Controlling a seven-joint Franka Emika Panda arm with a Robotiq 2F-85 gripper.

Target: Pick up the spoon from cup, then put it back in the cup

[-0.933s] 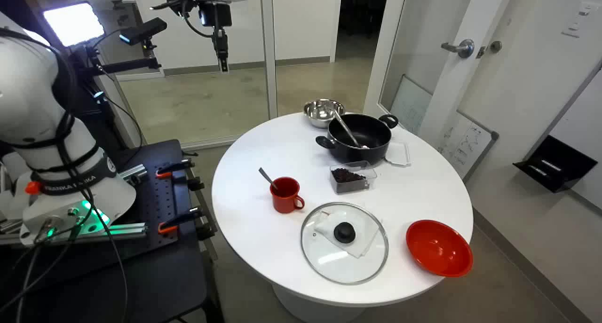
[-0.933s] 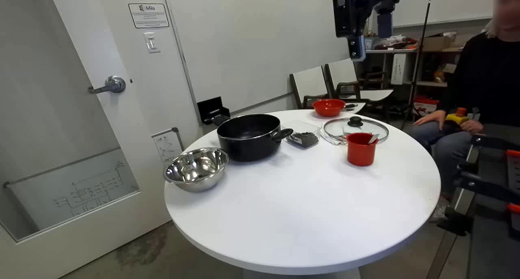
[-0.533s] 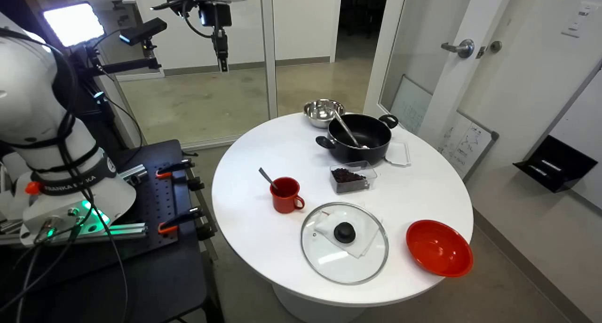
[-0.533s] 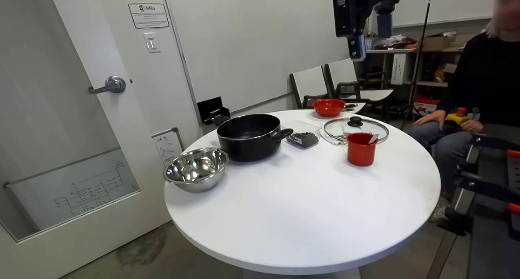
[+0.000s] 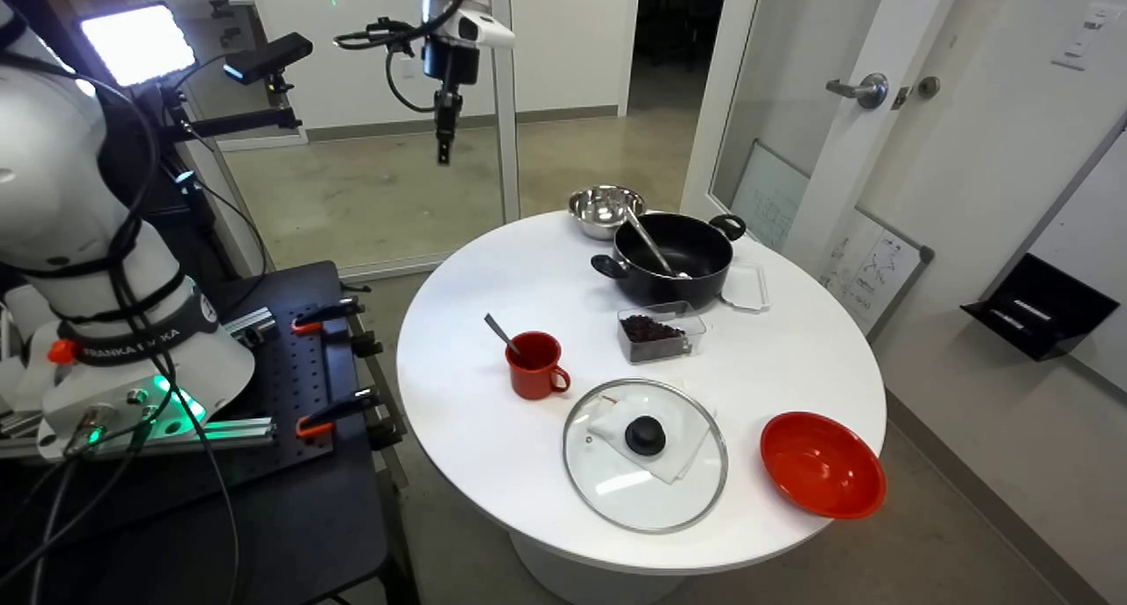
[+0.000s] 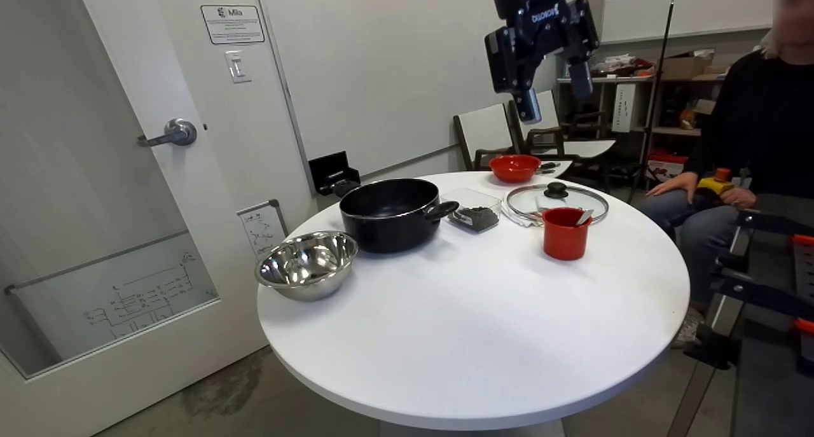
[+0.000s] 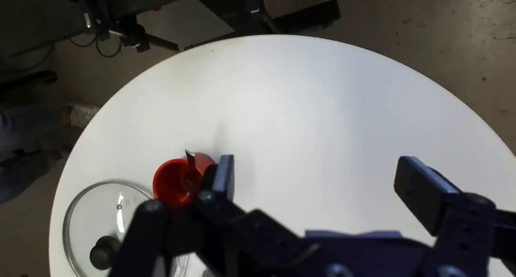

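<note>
Hovering gripper (image 6: 555, 102) (lettered ROBOTIQ), sign (image 6: 233, 24) reading Mila

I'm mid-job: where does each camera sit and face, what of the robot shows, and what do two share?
In an exterior view: high up, looking down across the table, past the lid toward the pot; base, arm sections and gripper show.
In an exterior view: lower, on the steel bowl side, looking across toward the chairs; the gripper shows, the base does not.
Wrist view: above the table, facing down at the mug and spoon; the gripper's open fingers show.
Both exterior views share pot, mug and lid, from roughly opposite sides.
</note>
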